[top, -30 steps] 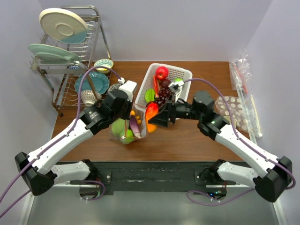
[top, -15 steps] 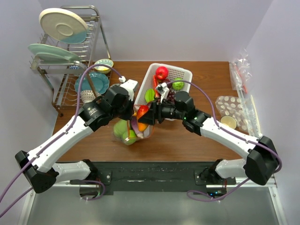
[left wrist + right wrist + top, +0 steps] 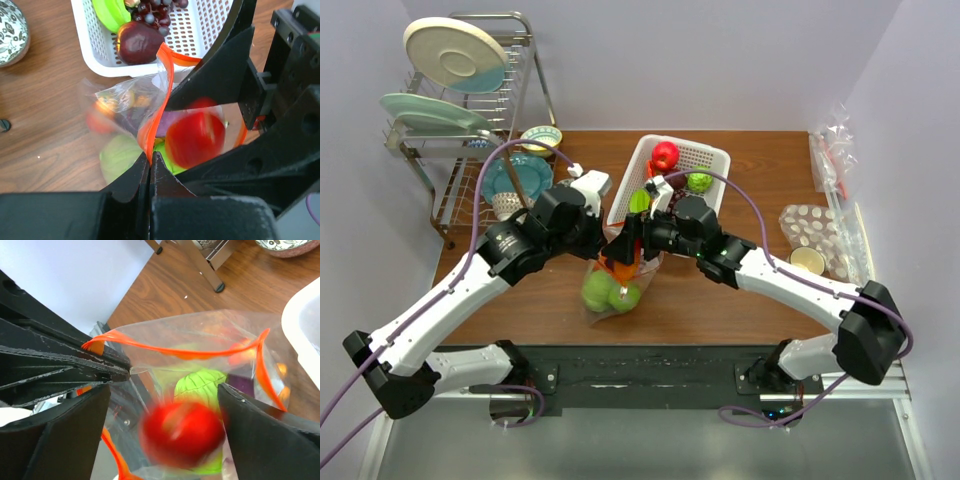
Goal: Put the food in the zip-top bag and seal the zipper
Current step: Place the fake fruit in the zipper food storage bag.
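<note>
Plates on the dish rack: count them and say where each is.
3. A cream plate is topmost, a pale green plate sits just below it, and a teal plate is lowest. Others may be hidden.

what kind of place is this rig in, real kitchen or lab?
Probably a lab bench dressed as a kitchen: a dish rack holding plates, a white basket of fruit on a wooden table, and plain walls boxing it in.

White links (image 3: 440,315), black joints (image 3: 520,245), purple cables (image 3: 483,190); left gripper (image 3: 150,162), right gripper (image 3: 164,390) matte black
</note>
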`<state>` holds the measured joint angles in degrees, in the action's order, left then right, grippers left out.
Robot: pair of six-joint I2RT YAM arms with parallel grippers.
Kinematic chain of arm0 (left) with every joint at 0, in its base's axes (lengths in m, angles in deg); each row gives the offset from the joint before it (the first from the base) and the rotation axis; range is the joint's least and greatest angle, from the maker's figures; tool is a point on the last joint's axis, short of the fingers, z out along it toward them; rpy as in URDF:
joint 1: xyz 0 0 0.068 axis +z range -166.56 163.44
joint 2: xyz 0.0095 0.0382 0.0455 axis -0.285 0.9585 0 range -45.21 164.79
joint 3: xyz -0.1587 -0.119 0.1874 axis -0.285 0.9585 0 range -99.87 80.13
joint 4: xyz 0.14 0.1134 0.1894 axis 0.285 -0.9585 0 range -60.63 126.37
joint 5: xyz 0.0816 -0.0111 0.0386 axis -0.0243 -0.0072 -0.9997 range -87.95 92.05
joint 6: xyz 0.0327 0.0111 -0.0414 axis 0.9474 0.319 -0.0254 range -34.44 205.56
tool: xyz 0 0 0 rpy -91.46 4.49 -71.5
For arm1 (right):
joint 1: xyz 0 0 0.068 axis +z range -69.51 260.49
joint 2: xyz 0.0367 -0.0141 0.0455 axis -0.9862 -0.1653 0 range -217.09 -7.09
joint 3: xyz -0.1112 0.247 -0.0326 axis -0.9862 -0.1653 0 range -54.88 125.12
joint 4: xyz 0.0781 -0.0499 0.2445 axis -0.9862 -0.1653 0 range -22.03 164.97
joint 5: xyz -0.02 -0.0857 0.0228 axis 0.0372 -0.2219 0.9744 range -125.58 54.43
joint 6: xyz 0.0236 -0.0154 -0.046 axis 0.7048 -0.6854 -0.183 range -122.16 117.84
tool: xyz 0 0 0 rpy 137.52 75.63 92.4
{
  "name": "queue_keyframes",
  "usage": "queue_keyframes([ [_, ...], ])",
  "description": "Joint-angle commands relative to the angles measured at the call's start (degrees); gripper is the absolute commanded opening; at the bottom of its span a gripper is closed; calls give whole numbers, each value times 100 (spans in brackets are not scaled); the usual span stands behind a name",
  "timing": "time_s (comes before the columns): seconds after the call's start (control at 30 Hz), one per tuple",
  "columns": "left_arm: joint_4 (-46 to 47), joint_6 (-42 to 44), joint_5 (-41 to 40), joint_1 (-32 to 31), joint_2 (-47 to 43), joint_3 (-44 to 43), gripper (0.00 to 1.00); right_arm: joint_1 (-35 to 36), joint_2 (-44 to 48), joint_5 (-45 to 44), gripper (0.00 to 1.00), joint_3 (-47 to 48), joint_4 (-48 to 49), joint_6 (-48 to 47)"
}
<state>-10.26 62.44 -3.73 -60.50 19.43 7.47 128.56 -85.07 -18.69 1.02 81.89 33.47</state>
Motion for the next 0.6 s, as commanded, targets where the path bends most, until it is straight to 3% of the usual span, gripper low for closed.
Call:
queue_keyframes([
  [0.0, 277, -53, 51, -18, -189, -117, 0, 70, -7, -335, 94, 457, -84, -57],
  [0.33, 541, -18, -318, -18, -417, 358, 0, 62, 1126, -1073, 93, 571, -1552, -593],
  [0.37, 550, -9, -344, -18, -426, 358, 0, 62, 1170, -1221, 99, 623, -1701, -602],
  [0.57, 524, 0, -581, -18, -479, 402, 0, 70, 1574, -2285, 99, 660, -2511, -821],
])
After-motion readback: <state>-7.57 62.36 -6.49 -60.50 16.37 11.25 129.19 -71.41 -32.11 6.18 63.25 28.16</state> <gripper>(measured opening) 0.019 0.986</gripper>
